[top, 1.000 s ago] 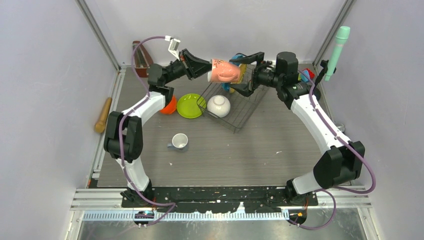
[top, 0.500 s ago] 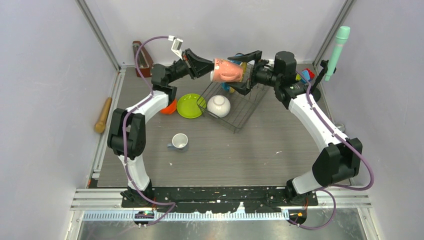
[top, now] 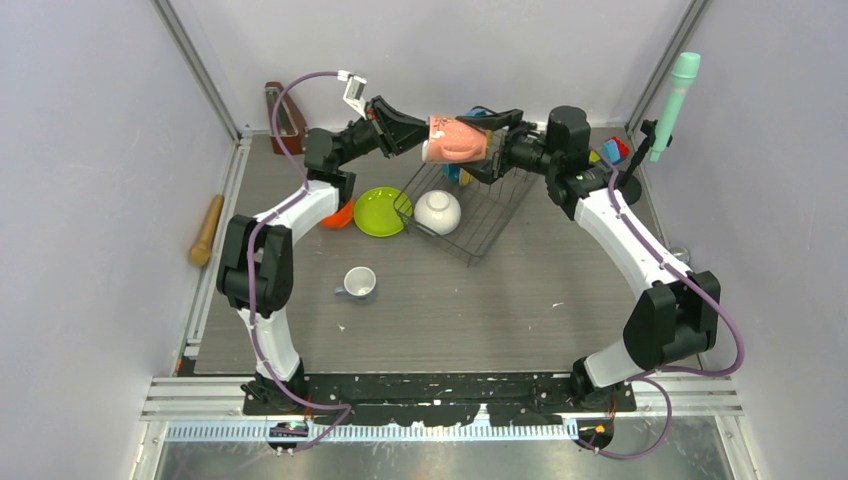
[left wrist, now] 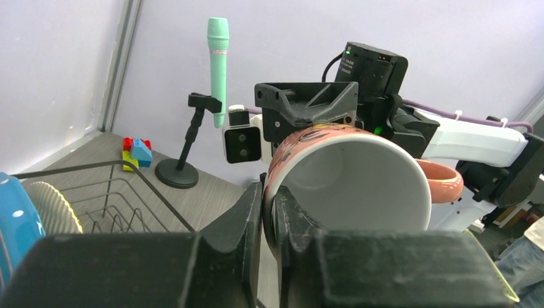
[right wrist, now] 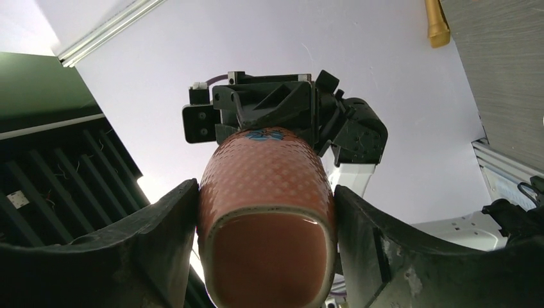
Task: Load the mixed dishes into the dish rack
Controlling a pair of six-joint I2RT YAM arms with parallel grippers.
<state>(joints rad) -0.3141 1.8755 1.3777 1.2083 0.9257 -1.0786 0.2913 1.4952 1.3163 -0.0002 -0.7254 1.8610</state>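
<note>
The pink mug (top: 455,140) hangs in the air above the back of the black wire dish rack (top: 490,215). My left gripper (top: 425,140) is shut on its rim, one finger inside (left wrist: 269,192). My right gripper (top: 482,142) is shut on its base end, a finger pressed on each side of the mug (right wrist: 266,192). The white bowl (top: 437,210) lies in the rack, and the blue plate (left wrist: 13,218) stands in it. The lime-green plate (top: 380,211) and orange bowl (top: 340,213) sit left of the rack. The pale mug (top: 358,283) stands in front.
A wooden pestle (top: 207,230) lies at the left edge. A teal microphone (top: 672,95) on a stand and toy bricks (top: 612,150) are at the back right. A brown metronome (top: 283,118) stands at the back left.
My right gripper moved left over the mug's base and closed its fingers onto it. My left gripper kept its hold and shifted slightly right.
</note>
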